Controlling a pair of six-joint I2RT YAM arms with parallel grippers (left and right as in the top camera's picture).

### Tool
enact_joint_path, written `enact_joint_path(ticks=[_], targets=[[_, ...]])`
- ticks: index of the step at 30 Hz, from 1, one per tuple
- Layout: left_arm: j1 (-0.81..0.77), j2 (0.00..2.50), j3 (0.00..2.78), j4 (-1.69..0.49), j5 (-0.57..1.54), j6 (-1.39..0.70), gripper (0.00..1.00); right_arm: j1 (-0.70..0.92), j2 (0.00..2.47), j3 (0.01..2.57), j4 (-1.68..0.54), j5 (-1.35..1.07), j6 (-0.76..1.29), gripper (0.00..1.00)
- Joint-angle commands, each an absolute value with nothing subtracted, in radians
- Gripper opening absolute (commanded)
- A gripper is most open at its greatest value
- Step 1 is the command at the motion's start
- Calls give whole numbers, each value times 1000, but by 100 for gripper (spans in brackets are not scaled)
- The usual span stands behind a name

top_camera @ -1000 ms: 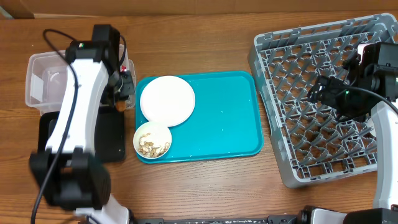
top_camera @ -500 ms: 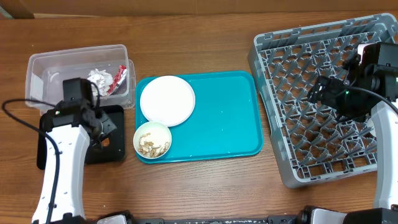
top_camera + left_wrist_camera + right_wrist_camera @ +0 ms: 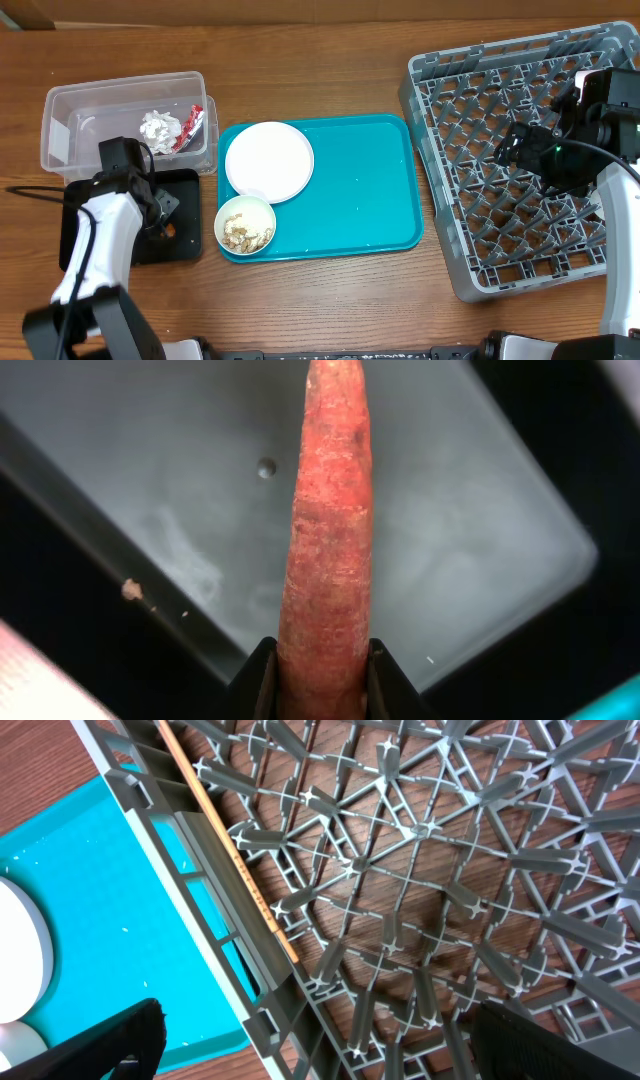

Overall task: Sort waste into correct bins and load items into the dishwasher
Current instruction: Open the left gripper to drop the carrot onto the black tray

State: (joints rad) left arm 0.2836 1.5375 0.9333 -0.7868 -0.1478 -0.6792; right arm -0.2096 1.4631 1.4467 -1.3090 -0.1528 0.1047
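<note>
Two dark fingers [image 3: 262, 675] of the left pincer [image 3: 320, 672] are clamped on the thick end of a carrot [image 3: 325, 530]. Its tip points straight away from them, over the glossy floor of the black bin [image 3: 480, 530] directly beneath. I judge the hold is kept because this is food waste meant for that bin and the drop is not yet made. A few pale specks [image 3: 131, 590] lie below, left of the carrot. Nothing stands between carrot and bin floor, so simply letting go should do.

Just beyond the pincer, in the overhead view, sits the clear bin [image 3: 60, 110] holding crumpled wrapper scraps [image 3: 160, 127]; that looks the wrong place for a carrot. Off to the pincer's side, on the teal tray [image 3: 360, 200], wait a small bowl [image 3: 245, 224] of what look like shells or nuts and, just beside it, a white plate [image 3: 268, 160].

Far across the table, the right pincer [image 3: 315, 1015] hangs with its fingers spread wide and empty over the grey dish rack [image 3: 500, 90]. A wooden stick [image 3: 225, 855] lies along the rack's rim beneath it.
</note>
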Motion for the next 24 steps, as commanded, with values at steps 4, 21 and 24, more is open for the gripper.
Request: enact_joint_path(ticks=[4,21,24], targets=[[290,1632,917,-759,-165,-712,4,-212,1448,1469,-1306,-159,108,100],[344,1641,917,-762,-291,-702,53,-212,1448,1469,-1306,-159,108,100],[344,1638,927,-768,-287,-691,64,-212,1448,1469,-1306,-159,108,100]])
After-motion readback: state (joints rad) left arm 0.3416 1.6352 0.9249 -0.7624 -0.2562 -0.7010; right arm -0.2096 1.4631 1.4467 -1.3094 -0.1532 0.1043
